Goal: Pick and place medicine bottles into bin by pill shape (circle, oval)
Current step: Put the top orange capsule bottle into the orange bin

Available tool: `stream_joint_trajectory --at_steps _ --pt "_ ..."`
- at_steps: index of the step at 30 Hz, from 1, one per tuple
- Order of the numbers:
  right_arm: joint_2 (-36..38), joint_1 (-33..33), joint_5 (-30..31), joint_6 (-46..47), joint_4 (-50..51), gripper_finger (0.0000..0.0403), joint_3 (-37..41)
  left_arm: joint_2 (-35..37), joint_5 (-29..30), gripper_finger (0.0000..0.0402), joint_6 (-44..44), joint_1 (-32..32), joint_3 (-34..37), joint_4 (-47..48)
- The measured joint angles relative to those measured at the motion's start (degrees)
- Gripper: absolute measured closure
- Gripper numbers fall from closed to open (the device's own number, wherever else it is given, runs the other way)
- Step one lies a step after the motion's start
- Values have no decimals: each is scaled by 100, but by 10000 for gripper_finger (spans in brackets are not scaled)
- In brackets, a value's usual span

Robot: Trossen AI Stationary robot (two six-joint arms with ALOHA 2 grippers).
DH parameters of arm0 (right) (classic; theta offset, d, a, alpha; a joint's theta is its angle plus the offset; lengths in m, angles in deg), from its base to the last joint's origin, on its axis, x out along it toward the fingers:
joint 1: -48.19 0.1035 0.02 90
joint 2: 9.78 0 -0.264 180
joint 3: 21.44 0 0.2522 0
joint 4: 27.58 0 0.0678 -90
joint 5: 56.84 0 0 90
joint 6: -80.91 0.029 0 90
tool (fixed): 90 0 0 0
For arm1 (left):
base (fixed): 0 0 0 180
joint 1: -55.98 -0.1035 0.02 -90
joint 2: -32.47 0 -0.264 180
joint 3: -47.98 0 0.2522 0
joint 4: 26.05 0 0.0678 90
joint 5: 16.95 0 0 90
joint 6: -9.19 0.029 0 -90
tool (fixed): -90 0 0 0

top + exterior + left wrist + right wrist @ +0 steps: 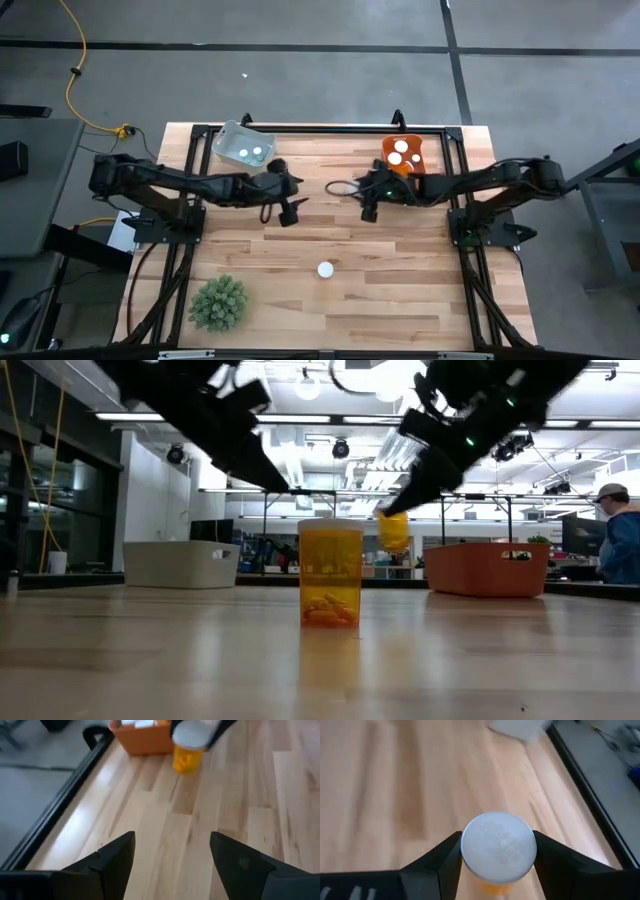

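Seen from above, the wooden worktop [330,300] carried a grey bin [243,146] at its far left and an orange bin [404,156] at its far right, both already holding white-capped medicine bottles. The two arms met near the middle. The right gripper [498,865] had its jaws clenched on the sides of one medicine bottle [499,847], held clear of the wood with its white cap turned toward the wrist camera and its long axis running straight out between the fingers. From the carried bottle the orange bin lay close behind, on the right arm's own side, while the grey bin sat well apart across the table; that direction looked like the one the next move would turn on. The left gripper [172,855] hung near the centre with its jaws spread and nothing between them. A last bottle [325,269] stood upright alone toward the near edge, about midway between the arms, and a green spiky ball [219,302] rested at the near left corner.
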Motion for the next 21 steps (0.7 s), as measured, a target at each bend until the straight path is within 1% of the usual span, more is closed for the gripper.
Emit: stream_joint_trajectory --at_steps 3,8,9,11,14,17,19,21 --pt "561 -280 67 190 -158 207 549 440 -5 156 61 -54 434 -523" --pt "1786 -657 91 530 -377 207 1147 1198 10 157 60 -178 951 -1166" --pt "2036 -693 143 579 -384 207 1243 1335 7 157 61 -190 1040 -1310" --pt "2412 -711 472 732 -364 207 1378 1528 5 157 61 -189 1173 -1591" --pt "2843 -717 1256 1055 103 207 1516 1670 -4 157 51 -189 1242 -1633" --pt "3048 -751 1948 1690 1026 207 1528 1700 -2 157 -36 -189 1258 -1636" --pt "3077 -832 2110 2165 1544 207 1533 1694 -1 157 -46 -189 1261 -1619" --pt "3056 -974 1982 2574 1874 207 1533 1642 0 157 -44 -189 1259 -1641"
